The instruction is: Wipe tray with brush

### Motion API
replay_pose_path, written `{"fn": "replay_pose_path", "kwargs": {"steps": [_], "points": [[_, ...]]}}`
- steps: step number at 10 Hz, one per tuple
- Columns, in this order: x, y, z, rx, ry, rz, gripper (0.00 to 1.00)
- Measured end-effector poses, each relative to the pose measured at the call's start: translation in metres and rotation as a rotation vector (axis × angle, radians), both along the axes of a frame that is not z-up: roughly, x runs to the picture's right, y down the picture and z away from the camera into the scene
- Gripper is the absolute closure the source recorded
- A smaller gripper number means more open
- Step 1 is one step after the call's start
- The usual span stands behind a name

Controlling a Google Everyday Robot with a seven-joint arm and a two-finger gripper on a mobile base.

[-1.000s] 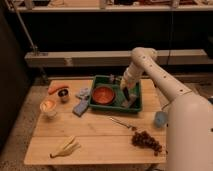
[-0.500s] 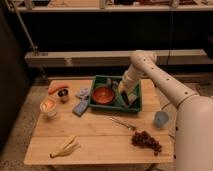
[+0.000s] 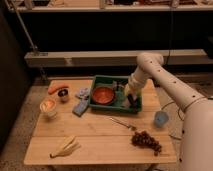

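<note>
My arm reaches into the right end of the green tray (image 3: 107, 78) on the tabletop (image 3: 100, 135). The pincer (image 3: 132, 101) sits low there (spread or clamped, I cannot tell), with the pale brush (image 3: 128, 93) at it. I judge wiping is in hand; next, a flat sweep along the tray floor.

a pale wooden table (image 3: 100, 135) stands on a speckled floor (image 3: 12, 145) — behind it a long grey ledge (image 3: 75, 57), dark recess (image 3: 90, 32) above, dim light.
</note>
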State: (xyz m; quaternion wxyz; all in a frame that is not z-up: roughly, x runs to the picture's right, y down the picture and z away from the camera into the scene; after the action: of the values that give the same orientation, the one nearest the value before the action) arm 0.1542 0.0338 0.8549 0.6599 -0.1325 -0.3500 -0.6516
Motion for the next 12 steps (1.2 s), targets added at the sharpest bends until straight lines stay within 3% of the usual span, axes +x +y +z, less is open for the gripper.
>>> {"fn": "replay_pose_path", "kwargs": {"steps": [5,12], "points": [[0.037,0.005,0.008,-0.02,0.083,0.005,1.0],[0.054,-0.022,0.039,-0.005,0.178,0.016,1.0]]}}
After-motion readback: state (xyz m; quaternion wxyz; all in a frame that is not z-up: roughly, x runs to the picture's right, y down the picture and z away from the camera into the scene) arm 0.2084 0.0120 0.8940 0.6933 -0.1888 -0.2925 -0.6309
